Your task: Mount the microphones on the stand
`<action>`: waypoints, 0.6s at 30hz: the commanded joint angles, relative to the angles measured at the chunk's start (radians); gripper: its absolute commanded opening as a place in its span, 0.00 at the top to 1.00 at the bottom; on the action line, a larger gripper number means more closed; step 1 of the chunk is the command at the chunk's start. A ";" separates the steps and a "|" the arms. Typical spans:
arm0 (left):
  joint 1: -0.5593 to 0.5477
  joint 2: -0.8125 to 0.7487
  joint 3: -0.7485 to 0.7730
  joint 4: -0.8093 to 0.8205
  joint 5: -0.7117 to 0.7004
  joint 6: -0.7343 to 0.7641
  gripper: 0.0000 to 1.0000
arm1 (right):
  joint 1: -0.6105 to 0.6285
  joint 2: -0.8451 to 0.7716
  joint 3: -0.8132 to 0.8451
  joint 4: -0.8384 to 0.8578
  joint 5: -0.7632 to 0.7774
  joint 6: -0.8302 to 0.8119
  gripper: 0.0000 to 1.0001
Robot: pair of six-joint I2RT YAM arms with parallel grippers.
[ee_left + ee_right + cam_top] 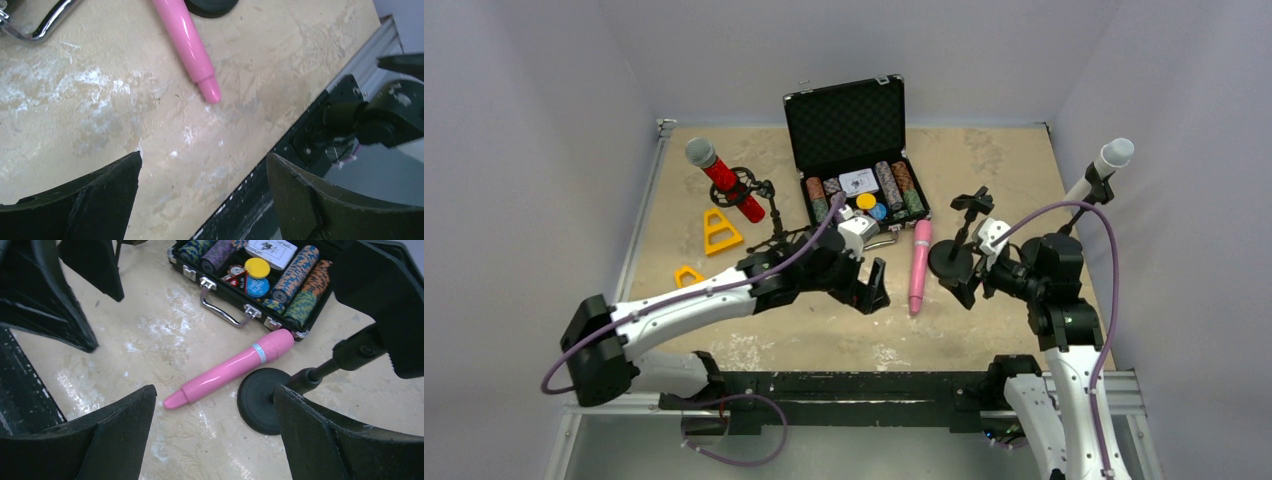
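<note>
Pink microphone (235, 367): lies flat on the table (150, 340), just ahead of the right fingers (110, 440) and centred between them, tail end nearest, head end just beside the poker chip case (844, 120). Also sits beyond the tips of the left fingers (100, 200), towards the right fingers.
Left fingers: spread wide, gripping nothing, over bare table.
Right fingers: apart, gripping nothing, with the round base of the empty stand (257, 400) close by the right-hand tip.
Red microphone (719, 180): held head-up and tilted in a ring-mount stand (772, 212), well off to the left of the left fingers.
White microphone (1104, 165): clipped head-up in a stand (1084, 200), beyond and to the right of the right fingers.
Remaining work: judging by this, only the pink one to mount.
Handling: looks rigid, glossy, smooth plastic. Probably light, likely slippery, and apt to roll on the table. Not obviously fragile.
Hold: best across the straight barrel, between the pale band and the stepped tail, near the middle for balance. Avoid the tapered tail tip, and leave the clip-bound section free.
Writing: red-and-white token (237, 277) in the case seems to read "ALL IN". Blue token (257, 287) and white card (272, 247) show print too small to read. No brand legible on any microphone.
</note>
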 commanded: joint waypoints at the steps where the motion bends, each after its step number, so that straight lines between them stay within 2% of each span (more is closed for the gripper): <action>1: -0.011 0.174 0.161 0.067 -0.107 -0.110 0.03 | -0.002 -0.009 -0.008 0.117 0.105 0.125 0.10; 6: -0.028 0.367 0.289 0.053 -0.086 -0.158 0.06 | -0.033 -0.010 -0.006 0.125 0.134 0.143 0.10; 10: -0.047 0.516 0.432 -0.073 -0.128 -0.204 0.06 | -0.037 -0.007 -0.007 0.128 0.141 0.148 0.10; 17: -0.080 0.661 0.555 -0.177 -0.236 -0.231 0.08 | -0.040 -0.012 -0.008 0.131 0.142 0.152 0.10; 18: -0.081 0.686 0.572 -0.194 -0.239 -0.229 0.12 | -0.041 -0.012 -0.006 0.131 0.141 0.152 0.10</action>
